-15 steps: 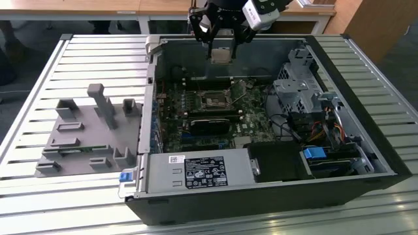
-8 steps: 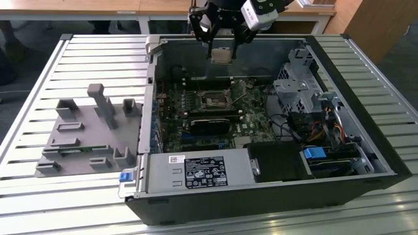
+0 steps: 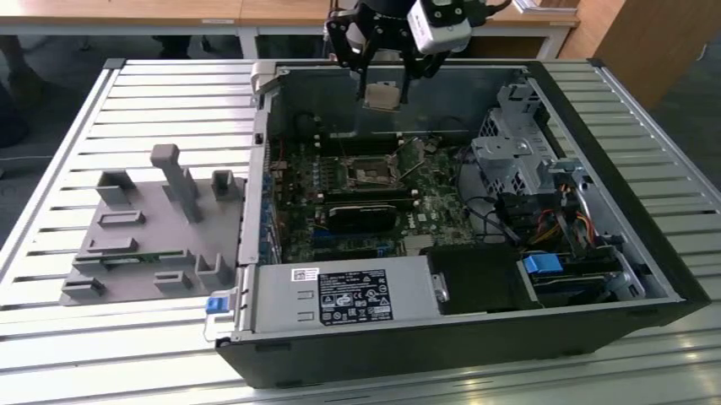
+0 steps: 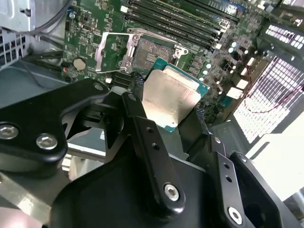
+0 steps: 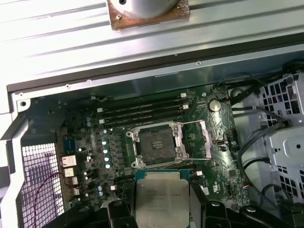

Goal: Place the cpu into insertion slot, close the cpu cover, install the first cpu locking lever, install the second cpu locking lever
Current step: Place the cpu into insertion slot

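My gripper (image 3: 383, 91) hangs above the far end of the open computer case, shut on the cpu (image 3: 384, 97), a small flat silver-topped chip. In the second wrist view the cpu (image 4: 171, 97) sits between two black fingers (image 4: 135, 88). The insertion slot (image 3: 370, 175) lies below on the green board, a dark square with a metal rim, with nothing in it. In the wrist views the slot (image 5: 156, 145) (image 4: 154, 52) is uncovered, and the cpu cover (image 5: 198, 138) (image 4: 111, 52) is swung open beside it. The cpu (image 5: 161, 197) hovers short of the slot.
A black graphics card (image 3: 360, 215) lies just in front of the slot, and long memory slots (image 5: 142, 111) run on its other side. A metal drive cage (image 3: 512, 160) with cables stands at the exterior view's right, a power supply (image 3: 338, 299) in front. A grey fixture (image 3: 158, 228) sits outside the case.
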Action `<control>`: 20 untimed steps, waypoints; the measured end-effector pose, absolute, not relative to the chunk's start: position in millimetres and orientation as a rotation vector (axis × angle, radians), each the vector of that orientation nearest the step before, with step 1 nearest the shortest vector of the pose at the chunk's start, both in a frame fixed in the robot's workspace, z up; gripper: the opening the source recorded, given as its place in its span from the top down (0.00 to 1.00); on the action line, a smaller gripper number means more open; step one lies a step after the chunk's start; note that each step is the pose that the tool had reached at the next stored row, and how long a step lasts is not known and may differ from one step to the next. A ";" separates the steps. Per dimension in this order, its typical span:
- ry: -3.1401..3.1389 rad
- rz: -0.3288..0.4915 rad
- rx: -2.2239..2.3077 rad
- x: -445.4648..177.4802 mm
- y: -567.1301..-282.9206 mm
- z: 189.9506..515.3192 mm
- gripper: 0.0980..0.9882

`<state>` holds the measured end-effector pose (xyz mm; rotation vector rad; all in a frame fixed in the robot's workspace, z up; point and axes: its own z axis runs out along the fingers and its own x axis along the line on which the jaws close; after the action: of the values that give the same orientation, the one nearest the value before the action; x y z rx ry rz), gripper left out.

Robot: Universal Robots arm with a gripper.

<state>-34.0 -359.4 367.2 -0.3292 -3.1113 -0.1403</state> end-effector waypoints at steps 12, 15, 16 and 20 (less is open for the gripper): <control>-3.088 -0.141 -0.542 -34.0 -359.4 366.6 0.50; -3.080 -0.141 -0.589 -34.0 -359.4 366.5 0.50; -3.075 -0.141 -0.623 -34.0 -359.4 366.4 0.50; -3.064 -0.142 -0.680 -34.0 -359.4 366.2 0.50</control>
<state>-34.0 -359.4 366.2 -0.6796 -3.0643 -0.1416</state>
